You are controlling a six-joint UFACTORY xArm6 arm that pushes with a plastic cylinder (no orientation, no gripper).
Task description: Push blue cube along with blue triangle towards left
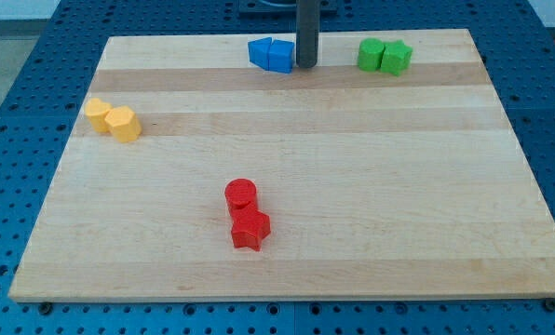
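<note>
My tip, a bare rod grasping nothing, was set touching the blue cube, the blue triangle lying just beyond at the view's left.

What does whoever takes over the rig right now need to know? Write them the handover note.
My tip sits at the view's top, just right of the blue cube, close against it; contact cannot be confirmed.
Blue triangle touches the cube's left side.
Done: tip lined up on the pair's right side.
Left: push both leftward along the board's top edge.
Green, yellow and red pairs lie off that path.
</note>
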